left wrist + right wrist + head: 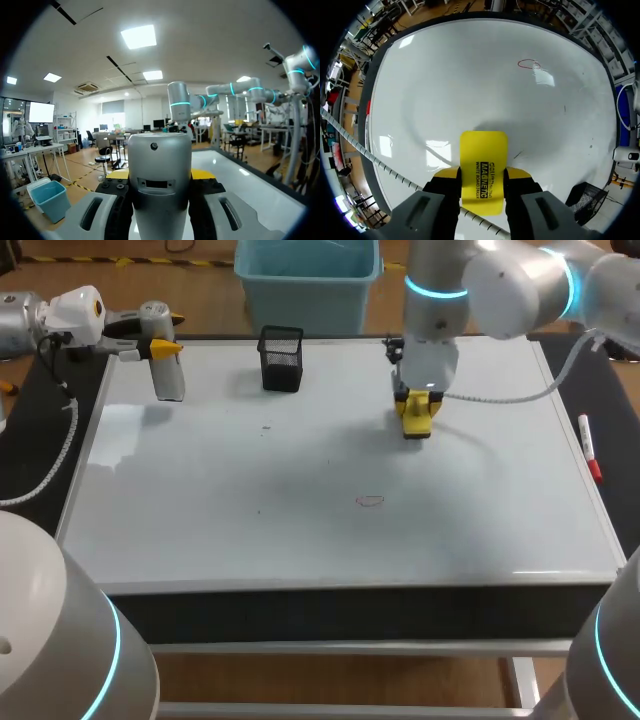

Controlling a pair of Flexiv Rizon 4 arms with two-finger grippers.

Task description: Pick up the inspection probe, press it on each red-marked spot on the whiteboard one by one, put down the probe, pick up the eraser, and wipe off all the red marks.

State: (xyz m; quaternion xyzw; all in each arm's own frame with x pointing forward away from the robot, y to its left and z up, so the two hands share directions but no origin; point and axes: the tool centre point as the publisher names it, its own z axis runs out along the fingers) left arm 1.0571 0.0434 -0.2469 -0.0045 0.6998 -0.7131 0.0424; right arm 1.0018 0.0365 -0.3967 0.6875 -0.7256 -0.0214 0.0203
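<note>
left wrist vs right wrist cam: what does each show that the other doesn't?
Left wrist only: the left gripper shut on the grey probe. Right wrist only: the right gripper shut on the yellow eraser, the red mark ahead of it, and the black mesh holder. A white shape beyond the holder may be the other arm; cannot tell. Both: the whiteboard.

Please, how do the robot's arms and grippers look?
The left arm and right arm are rounded white-grey tubes with glowing cyan rings. A white spiral-wrapped cable trails from each. The left gripper and right gripper are grey and black with yellow fingertips.
</note>
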